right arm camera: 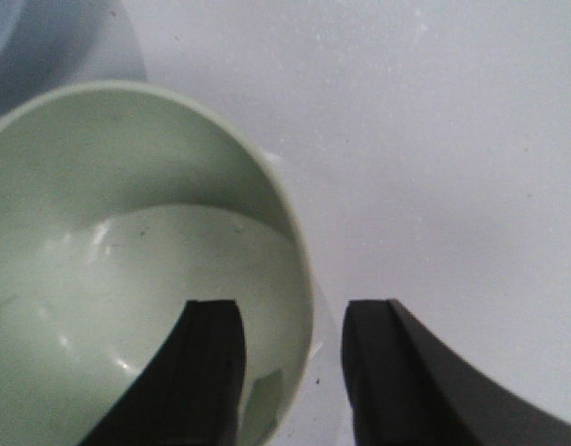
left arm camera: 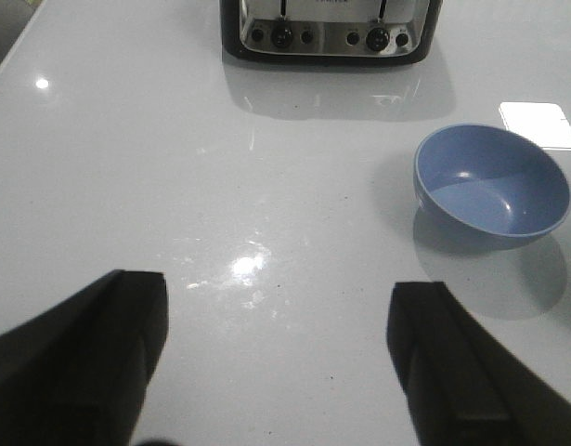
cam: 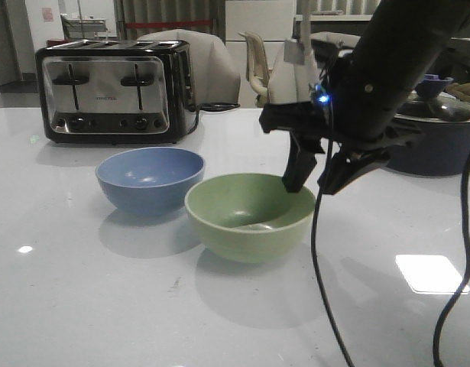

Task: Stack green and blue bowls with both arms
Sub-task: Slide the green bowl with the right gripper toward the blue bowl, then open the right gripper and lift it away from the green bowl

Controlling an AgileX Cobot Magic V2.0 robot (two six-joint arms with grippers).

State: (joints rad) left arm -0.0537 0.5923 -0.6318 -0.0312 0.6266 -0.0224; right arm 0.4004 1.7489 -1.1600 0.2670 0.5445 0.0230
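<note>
The pale green bowl (cam: 250,218) stands upright on the white table, just right of and nearer than the dusty blue bowl (cam: 150,180); their sides are close together. My right gripper (cam: 311,187) is open and straddles the green bowl's right rim, one finger inside and one outside, with gaps on both sides. In the right wrist view the green bowl (right arm camera: 127,260) fills one side and the gripper (right arm camera: 292,311) spans its rim. My left gripper (left arm camera: 276,307) is open and empty over bare table, with the blue bowl (left arm camera: 489,186) ahead and off to one side. The left arm is out of the front view.
A black-and-steel toaster (cam: 112,92) stands at the back left, behind the blue bowl. A dark navy lidded pot (cam: 441,138) stands at the back right behind the right arm. Black cables (cam: 319,267) hang from the right arm to the table's front.
</note>
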